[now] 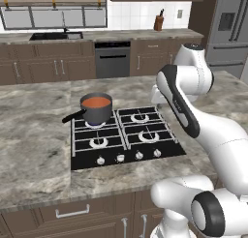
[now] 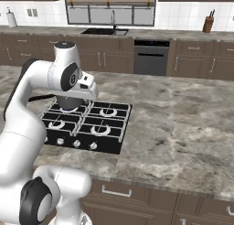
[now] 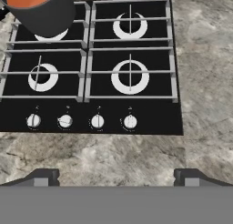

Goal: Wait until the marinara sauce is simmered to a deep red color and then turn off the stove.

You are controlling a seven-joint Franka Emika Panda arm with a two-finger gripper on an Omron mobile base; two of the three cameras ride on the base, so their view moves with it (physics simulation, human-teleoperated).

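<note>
Four knobs [image 3: 82,122]: front of stove [image 3: 132,50]
Sauce [image 1: 96,102]: orange-red, in pan, rear-left burner
Gripper [image 3: 116,176]: fingers apart, above worktop [image 3: 200,59]

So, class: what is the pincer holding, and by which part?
Nothing. The pincer is open above the counter, short of the stove knobs.

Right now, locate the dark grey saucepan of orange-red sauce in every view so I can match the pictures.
Left base view: dark grey saucepan on the black cooktop's back-left burner.
Right base view: mostly hidden behind the arm; its lower body shows on that same burner.
Hand view: top left corner.
Shared landmark: the row of four silver knobs.
</note>
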